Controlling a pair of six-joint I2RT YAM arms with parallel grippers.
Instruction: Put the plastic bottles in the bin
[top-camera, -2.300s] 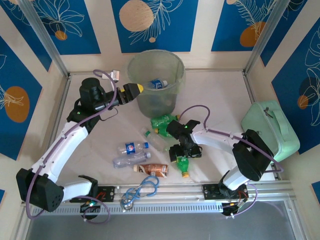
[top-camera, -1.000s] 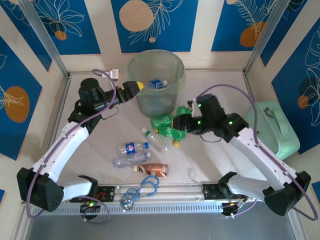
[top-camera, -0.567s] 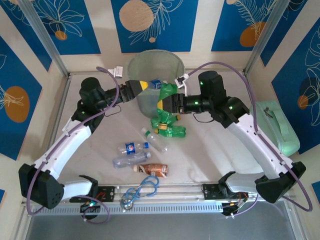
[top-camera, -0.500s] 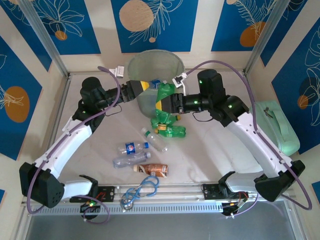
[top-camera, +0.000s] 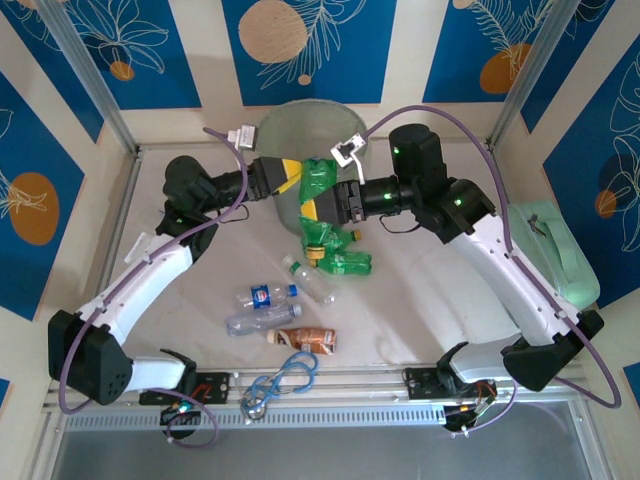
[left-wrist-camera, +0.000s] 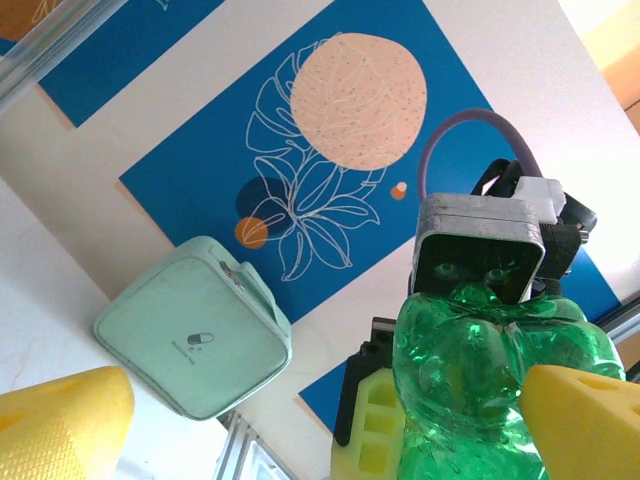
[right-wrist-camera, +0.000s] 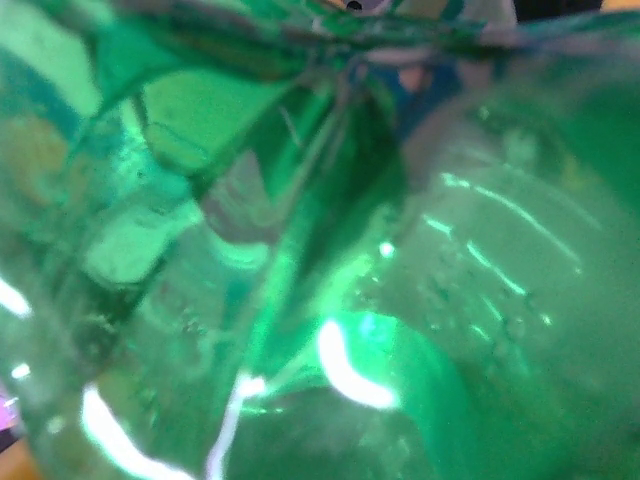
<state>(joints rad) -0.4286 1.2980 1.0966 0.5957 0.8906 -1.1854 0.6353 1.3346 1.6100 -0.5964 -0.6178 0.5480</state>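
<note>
**Top view:** A white table (top-camera: 420, 290) sits boxed in by blue leaf-print panels (top-camera: 300, 40). The right gripper (top-camera: 325, 205) clamps a green bottle (top-camera: 320, 178) over the near rim of the bin (top-camera: 300, 106), whose near wall is largely hidden by both arms. The left gripper (top-camera: 292, 175) hangs just left, empty. Loose bottles (top-camera: 262, 296) lie nearer.

**Left wrist:** Its yellow fingers (left-wrist-camera: 60, 420) are spread wide, and the green bottle's lower part is cut off. A mint case (left-wrist-camera: 190, 340) lies far behind.

**Right wrist:** Green plastic sits against the lens, too blurred to make out detail.
</note>
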